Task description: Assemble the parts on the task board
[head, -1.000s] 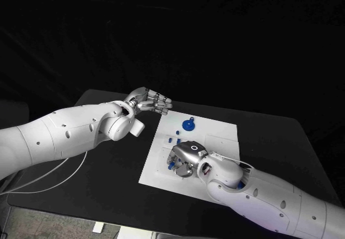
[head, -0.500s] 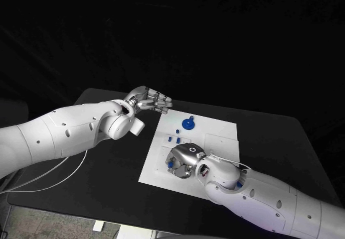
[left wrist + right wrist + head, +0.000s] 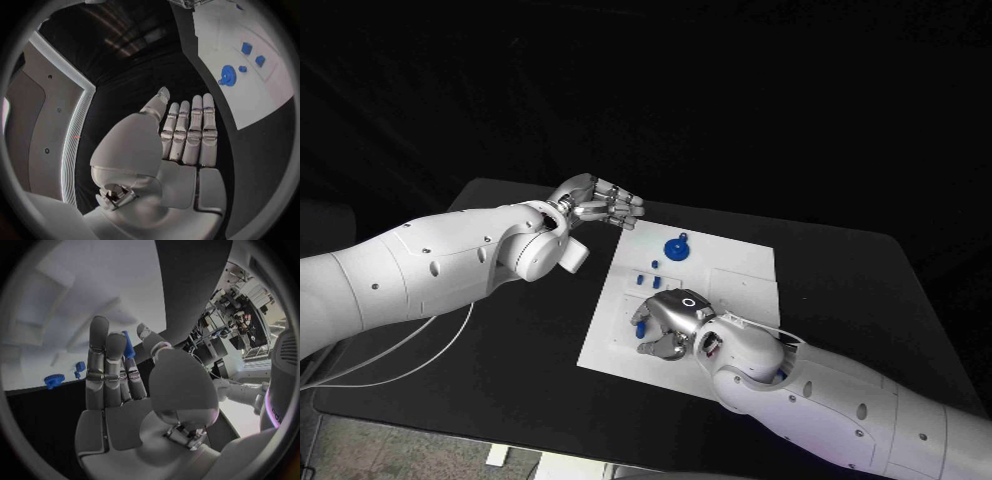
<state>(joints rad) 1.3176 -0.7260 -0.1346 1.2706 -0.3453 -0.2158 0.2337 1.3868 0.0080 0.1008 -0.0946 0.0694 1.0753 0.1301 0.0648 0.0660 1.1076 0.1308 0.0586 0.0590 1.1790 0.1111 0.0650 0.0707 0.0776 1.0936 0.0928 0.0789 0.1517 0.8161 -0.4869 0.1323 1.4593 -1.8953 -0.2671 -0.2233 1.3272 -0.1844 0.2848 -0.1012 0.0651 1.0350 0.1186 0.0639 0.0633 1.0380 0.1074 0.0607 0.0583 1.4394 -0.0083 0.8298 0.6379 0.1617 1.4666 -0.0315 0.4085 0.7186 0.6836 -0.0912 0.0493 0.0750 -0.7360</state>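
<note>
The right hand is opening around a thin blue peg over the task board, seemingly light, stiff and slippery, best gripped mid-shaft; the left hand hangs curled, holding nothing.

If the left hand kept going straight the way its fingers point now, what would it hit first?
Probably the task board: the left hand hovers open beside its far corner, fingers aimed toward the round blue part. Its height above the board is unclear, so it may pass over.
</note>
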